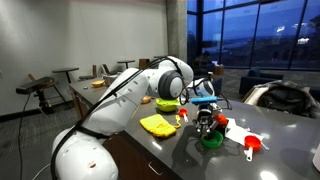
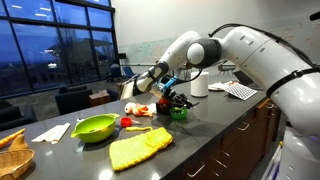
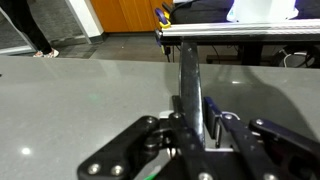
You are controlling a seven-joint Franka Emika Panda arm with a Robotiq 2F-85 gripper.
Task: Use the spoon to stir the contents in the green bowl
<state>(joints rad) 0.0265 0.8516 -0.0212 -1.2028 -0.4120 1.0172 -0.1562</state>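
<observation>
In the wrist view our gripper (image 3: 195, 140) has its fingers (image 3: 228, 128) drawn in against the spoon (image 3: 190, 85). Its slim dark handle runs straight away from the jaws across the grey countertop (image 3: 70, 110), and we take this for a firm clamp on the handle. We judge the spoon is held high on the shaft so that its small bowl end, which we cannot see in any view, can reach down while the fingers stay out of the dish. Just below the gripper (image 1: 205, 124) in an exterior view sits the green bowl (image 1: 211, 141), small, round, shallow and a bright saturated green. It stands on the counter near the front edge, and in both exterior views the gripper (image 2: 172, 101) hangs right over the green bowl (image 2: 179, 114). That suits a stirring pass, though we cannot tell whether the tip is already in the contents, and the contents are too small to make out. A red-orange measuring cup (image 1: 250, 147) lies beside the bowl, close enough that a wide stir could nudge it. Farther along the counter lie a yellow cloth (image 2: 140, 148) and a paler lime bowl (image 2: 95, 127), well apart from the work, so we think they were set aside to leave the arm room.
</observation>
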